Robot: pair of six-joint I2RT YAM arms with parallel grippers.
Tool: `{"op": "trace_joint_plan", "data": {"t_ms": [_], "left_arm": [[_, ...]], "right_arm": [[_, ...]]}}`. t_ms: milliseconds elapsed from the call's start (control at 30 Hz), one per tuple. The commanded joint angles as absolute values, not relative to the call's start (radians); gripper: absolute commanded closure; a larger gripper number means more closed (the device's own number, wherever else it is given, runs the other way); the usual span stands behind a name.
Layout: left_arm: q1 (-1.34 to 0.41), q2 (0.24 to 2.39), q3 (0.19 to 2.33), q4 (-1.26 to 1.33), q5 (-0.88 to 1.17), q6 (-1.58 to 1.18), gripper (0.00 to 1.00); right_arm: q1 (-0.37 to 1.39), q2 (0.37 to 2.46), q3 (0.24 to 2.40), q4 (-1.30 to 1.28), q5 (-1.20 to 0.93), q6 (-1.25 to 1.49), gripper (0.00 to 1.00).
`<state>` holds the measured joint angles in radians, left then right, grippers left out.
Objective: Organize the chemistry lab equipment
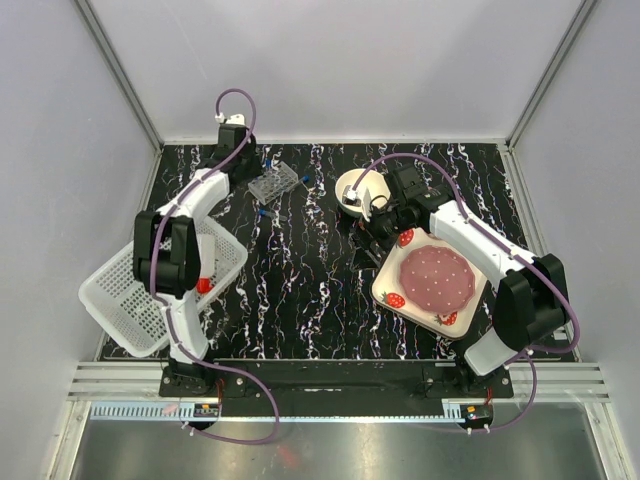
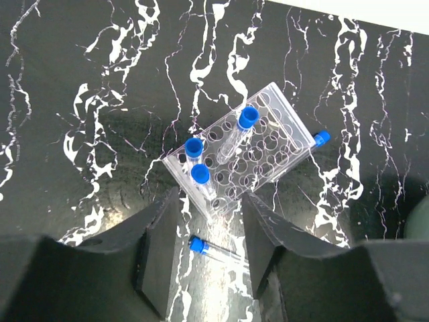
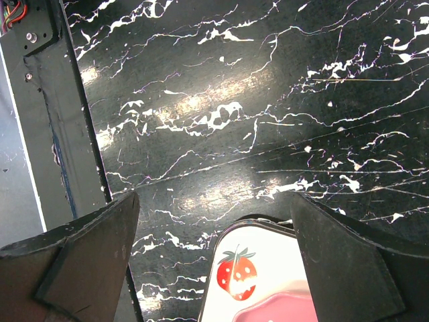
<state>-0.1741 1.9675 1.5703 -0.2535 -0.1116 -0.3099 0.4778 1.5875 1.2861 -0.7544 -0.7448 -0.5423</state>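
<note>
1. Top view: the clear rack (image 1: 273,183) sits on the table (image 1: 320,300). The L gripper (image 1: 238,165) is just left of the rack. A white bottle w/ red cap (image 1: 204,270) lies in a basket (image 1: 115,305), well apart from the rack on its near-left. The R gripper (image 1: 372,235) is well right of the rack, by a plate (image 1: 388,292).
2. L wrist: jaws partly open, empty. The rack corner is at the fingertips, and 3 blue-capped tubes (image 2: 249,119) stand in the rack. A loose tube (image 2: 201,247) lies just beside the rack, between the fingers. A second loose tube (image 2: 320,138) lies at the rack's far side.
3. R wrist: jaws wide, empty, over the plate's strawberry corner.

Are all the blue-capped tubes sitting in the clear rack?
No, two blue-capped tubes lie on the table outside the rack.
</note>
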Motion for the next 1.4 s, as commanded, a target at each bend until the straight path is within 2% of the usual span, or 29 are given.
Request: {"op": "trace_joint_plan", "data": {"t_ms": [0, 200, 400, 633, 767, 1033, 1233, 1367], "left_arm": [[-0.176, 1.846, 1.526, -0.218, -0.137, -0.308, 0.52], [-0.175, 1.747, 1.416, -0.209, -0.101, -0.366, 0.31], [-0.166, 1.706, 1.306, -0.222, -0.031, -0.561, 0.17], [-0.179, 1.824, 1.36, -0.397, 0.017, -0.773, 0.15], [-0.222, 1.91, 1.457, -0.581, -0.119, -0.885, 0.13], [-0.261, 2.034, 1.6, -0.69, -0.179, -0.94, 0.13], [-0.276, 2.13, 1.69, -0.742, -0.209, -0.951, 0.18], [-0.278, 2.189, 1.753, -0.778, -0.258, -0.931, 0.32]], "right_arm": [[0.48, 1.592, 1.325, -0.762, -0.747, -0.558, 0.0], [0.482, 1.595, 1.324, -0.762, -0.746, -0.56, 0.0], [0.482, 1.597, 1.322, -0.762, -0.747, -0.56, 0.0], [0.482, 1.601, 1.327, -0.769, -0.746, -0.561, 0.0], [0.482, 1.606, 1.325, -0.77, -0.746, -0.563, 0.0], [0.482, 1.614, 1.33, -0.775, -0.742, -0.566, 0.0], [0.482, 1.62, 1.331, -0.779, -0.744, -0.566, 0.0], [0.482, 1.621, 1.331, -0.782, -0.744, -0.568, 0.0]]}}
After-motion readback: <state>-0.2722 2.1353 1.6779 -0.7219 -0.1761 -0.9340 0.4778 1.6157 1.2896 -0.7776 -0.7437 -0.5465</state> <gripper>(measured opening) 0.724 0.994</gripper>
